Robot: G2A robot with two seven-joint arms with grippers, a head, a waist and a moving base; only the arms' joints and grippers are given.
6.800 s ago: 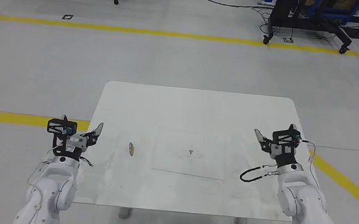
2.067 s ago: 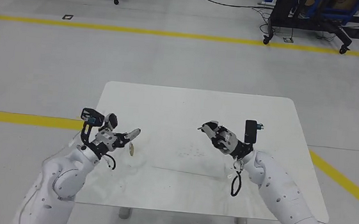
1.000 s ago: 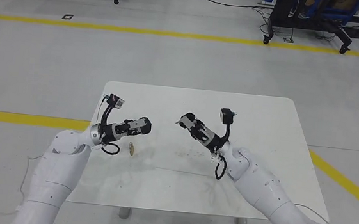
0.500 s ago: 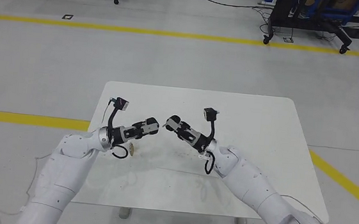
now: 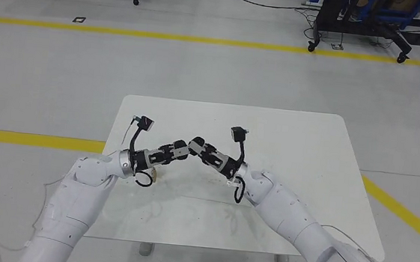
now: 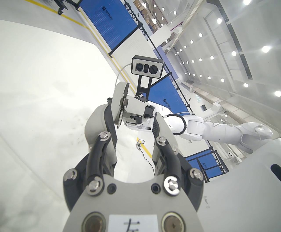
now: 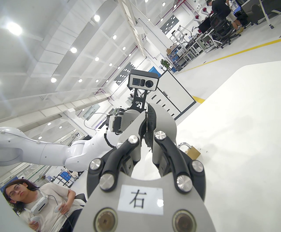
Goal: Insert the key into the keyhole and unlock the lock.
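A brass padlock (image 5: 154, 176) with a silver shackle lies on the white table (image 5: 307, 139), left of centre and just below my left forearm. In the right wrist view the padlock (image 7: 192, 152) lies flat beyond the gripper. Both grippers are raised above the table and meet tip to tip. My left gripper (image 5: 180, 149) (image 6: 131, 114) is open. My right gripper (image 5: 196, 145) (image 7: 146, 112) is shut, with a thin key held between its pads, and its tips lie at the mouth of the left gripper's gap. My right forearm (image 5: 251, 181) covers the table's middle.
A thin clear sheet (image 5: 211, 199) lies on the middle of the table under the right arm. The table's front edge (image 5: 230, 249) is near the robot. Yellow floor lines (image 5: 14, 137) run on either side.
Both arms have swung in from the table's sides to the middle. Over the last second the grippers closed the remaining gap and now meet. The padlock has not moved.
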